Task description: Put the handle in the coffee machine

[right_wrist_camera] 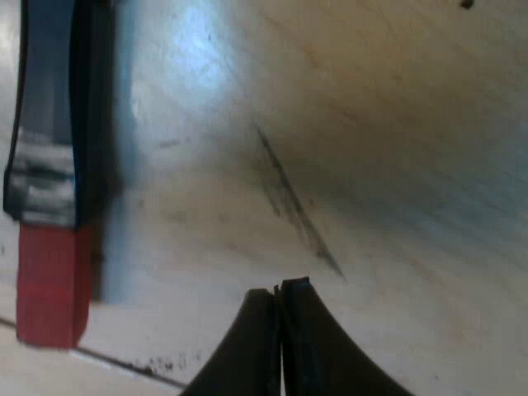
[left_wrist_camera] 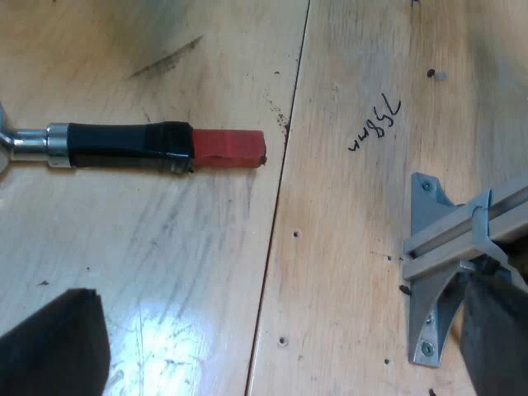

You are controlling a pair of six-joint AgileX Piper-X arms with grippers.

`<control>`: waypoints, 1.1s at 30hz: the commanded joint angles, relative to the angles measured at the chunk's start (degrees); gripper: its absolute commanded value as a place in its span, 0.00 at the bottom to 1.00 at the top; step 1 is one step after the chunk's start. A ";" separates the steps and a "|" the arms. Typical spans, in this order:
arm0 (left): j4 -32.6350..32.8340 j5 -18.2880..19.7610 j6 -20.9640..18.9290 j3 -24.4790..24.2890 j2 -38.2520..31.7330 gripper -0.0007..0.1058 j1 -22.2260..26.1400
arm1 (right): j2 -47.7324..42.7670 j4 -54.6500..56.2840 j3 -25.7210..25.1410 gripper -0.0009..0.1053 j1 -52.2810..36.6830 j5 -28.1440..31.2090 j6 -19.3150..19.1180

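Note:
The metal holder lies flat on the wooden table, its dark handle [left_wrist_camera: 128,146] ending in a red tip [left_wrist_camera: 229,149], with a short shiny neck [left_wrist_camera: 29,142] at the other end. My left gripper [left_wrist_camera: 280,351] hovers above the table a little away from the red tip, open, its two black fingers [left_wrist_camera: 54,346] spread wide with nothing between them. In the right wrist view the same handle [right_wrist_camera: 51,99] and its red end [right_wrist_camera: 51,285] lie close beside my right gripper [right_wrist_camera: 279,330], which is shut on nothing and low over the wood.
A grey metal bracket [left_wrist_camera: 437,272] with screws is fixed to the table near one of my left fingers. A seam between table boards [left_wrist_camera: 276,206] runs just past the red tip. Handwritten numbers [left_wrist_camera: 375,122] mark the wood.

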 commanded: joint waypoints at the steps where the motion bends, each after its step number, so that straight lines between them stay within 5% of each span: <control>1: 0.06 0.75 0.44 -0.33 -0.19 0.83 -0.31 | 1.44 -0.94 -0.41 0.01 0.10 0.00 0.75; 19: 0.06 0.75 0.44 -0.33 -0.19 0.83 -0.31 | 12.00 -7.88 -0.41 0.01 0.10 0.00 0.74; 33: 0.06 0.75 0.44 -0.33 -0.19 0.83 -0.31 | 12.57 -17.26 4.15 0.01 0.10 -1.00 0.74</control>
